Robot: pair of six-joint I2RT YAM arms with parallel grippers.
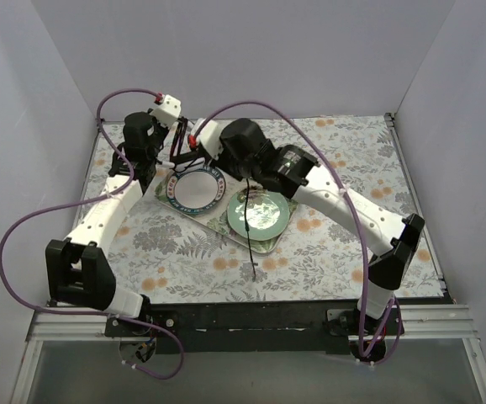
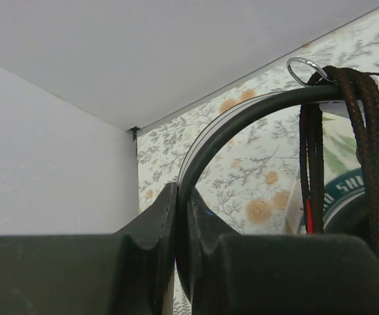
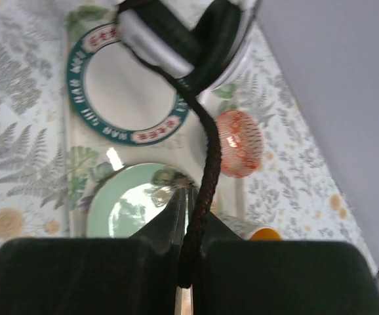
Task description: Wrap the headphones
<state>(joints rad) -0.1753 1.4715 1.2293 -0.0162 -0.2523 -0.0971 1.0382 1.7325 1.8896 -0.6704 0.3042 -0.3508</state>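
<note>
The headphones (image 1: 186, 156) hang in the air between my two grippers, above the plates at the back of the table. My left gripper (image 2: 178, 197) is shut on the thin black headband (image 2: 242, 115), which arcs up from its jaws. Several turns of black braided cable (image 2: 360, 131) are wound over the headband. My right gripper (image 3: 193, 197) is shut on the cable (image 3: 206, 157), which runs up to the white-and-black earcups (image 3: 176, 33). In the top view the cable's free end (image 1: 251, 244) hangs from the right gripper (image 1: 243, 172) down to the table. The left gripper (image 1: 169, 160) is just left of the headphones.
A white plate with a teal rim (image 1: 194, 190) and a pale green plate (image 1: 260, 212) sit on a printed tray (image 3: 71, 164) under the grippers. An orange netted object (image 3: 240, 142) and a yellow-orange item (image 3: 265, 233) lie to the right. White walls enclose the table.
</note>
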